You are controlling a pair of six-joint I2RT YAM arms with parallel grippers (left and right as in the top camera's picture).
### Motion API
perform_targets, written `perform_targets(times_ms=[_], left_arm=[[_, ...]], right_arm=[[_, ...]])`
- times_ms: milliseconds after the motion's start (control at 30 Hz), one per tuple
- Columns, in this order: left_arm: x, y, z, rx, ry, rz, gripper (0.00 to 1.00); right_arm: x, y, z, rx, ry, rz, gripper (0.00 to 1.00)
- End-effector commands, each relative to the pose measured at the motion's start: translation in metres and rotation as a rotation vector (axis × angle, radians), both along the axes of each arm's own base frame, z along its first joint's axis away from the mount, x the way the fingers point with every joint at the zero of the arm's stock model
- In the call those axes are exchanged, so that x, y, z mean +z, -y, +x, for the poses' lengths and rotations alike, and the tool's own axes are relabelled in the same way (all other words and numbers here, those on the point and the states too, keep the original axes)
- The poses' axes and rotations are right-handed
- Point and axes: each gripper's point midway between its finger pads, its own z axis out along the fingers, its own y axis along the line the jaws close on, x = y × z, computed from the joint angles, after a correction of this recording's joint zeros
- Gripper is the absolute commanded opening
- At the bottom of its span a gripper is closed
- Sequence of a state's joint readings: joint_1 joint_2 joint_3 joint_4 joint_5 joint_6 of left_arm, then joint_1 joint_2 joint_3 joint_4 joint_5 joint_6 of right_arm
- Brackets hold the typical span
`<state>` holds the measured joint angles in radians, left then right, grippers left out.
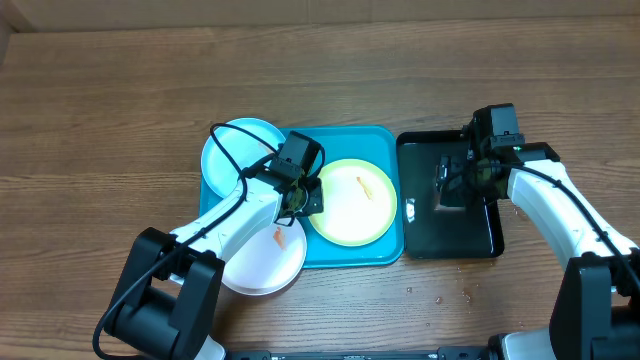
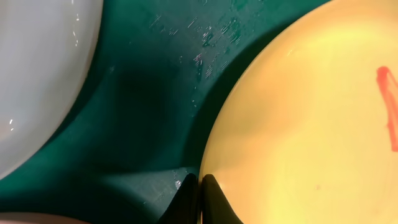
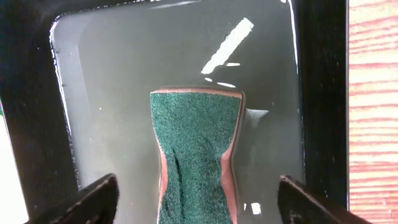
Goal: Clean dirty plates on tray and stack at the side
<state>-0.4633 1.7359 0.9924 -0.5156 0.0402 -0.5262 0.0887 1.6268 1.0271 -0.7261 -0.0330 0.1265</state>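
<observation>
From where I stand, the job looks barely begun: all three plates sit on or over the tray and nothing is stacked at the side. The yellow-green plate lies flat in the tray's right half, an orange-red smear on its face. The light blue plate overhangs the tray's far-left corner. The white plate, also streaked, hangs over the near-left edge.

The left claw is pressed together right at the yellow-green plate's left rim. It seems to be pinching that rim, though the close view is too tight for me to be sure. The right claw is spread wide over the black tray, with the green sponge lying in shallow water between its fingers, which don't touch it.

So I'd call this the set-up for the first wash, with one arm steadying the plate and the other fetching the sponge. Next, the right claw needs to sink and close on the sponge, then carry it across to that smear while the left keeps the plate from sliding.
</observation>
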Motion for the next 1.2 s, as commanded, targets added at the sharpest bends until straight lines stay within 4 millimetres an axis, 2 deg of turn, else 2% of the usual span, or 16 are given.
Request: perform_targets(times_ms=[0,200,333,700,833,1000,1167], left_arm=[[-0.006,0.000,-0.004,0.005,-0.018,0.001,0.04],[-0.006,0.000,-0.004,0.005,-0.018,0.001,0.04],[-0.006,0.000,-0.004,0.005,-0.019,0.001,0.04],[-0.006,0.000,-0.004,-0.002,-0.017,0.004,0.06],[-0.006,-0.001,-0.004,-0.001,-0.014,0.009,0.05],[-0.006,-0.008,0.000,0.005,0.005,0.047,0.04],[-0.006,-0.009,0.000,-0.004,0.009,0.056,0.04]], right_arm=[[-0.011,0.002,-0.006,0.002,-0.013,-0.015,0.77],[-0.027,-0.007,-0.011,0.023,0.004,0.013,0.72],[-0.028,-0.012,-0.009,0.037,0.019,0.013,0.63],[-0.033,-0.011,-0.014,0.037,0.008,0.012,0.55],[-0.037,-0.011,-0.015,0.036,0.015,0.012,0.48],[-0.039,-0.011,-0.015,0.037,0.020,0.013,0.47],[-0.039,-0.011,-0.015,0.037,0.020,0.013,0.36]])
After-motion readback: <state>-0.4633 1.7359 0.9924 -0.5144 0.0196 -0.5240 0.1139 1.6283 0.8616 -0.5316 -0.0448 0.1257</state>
